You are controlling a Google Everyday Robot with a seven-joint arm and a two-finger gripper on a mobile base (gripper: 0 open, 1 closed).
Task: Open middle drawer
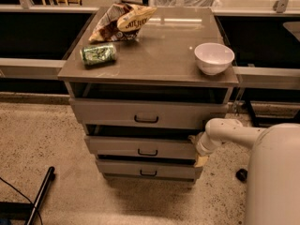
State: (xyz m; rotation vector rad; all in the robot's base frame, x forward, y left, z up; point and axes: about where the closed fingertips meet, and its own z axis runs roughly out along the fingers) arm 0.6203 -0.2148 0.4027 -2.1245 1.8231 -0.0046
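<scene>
The cabinet has three grey-beige drawer fronts, each with a small dark pull. The middle drawer (140, 147) stands partly pulled out, with a dark gap above its front; its handle (147, 152) is at the centre. The top drawer (145, 114) juts out further, and the lowest drawer (147, 169) sits a little further back. My gripper (199, 150) is at the right end of the middle drawer's front, against its corner, at the end of the white arm (234, 134) that comes in from the right.
On the cabinet top (159, 55) are a white bowl (213, 56) at the right edge, a green can (98, 54) on its side at the left and a crumpled chip bag (123, 21) at the back. A dark pole (40, 196) lies on the speckled floor at lower left.
</scene>
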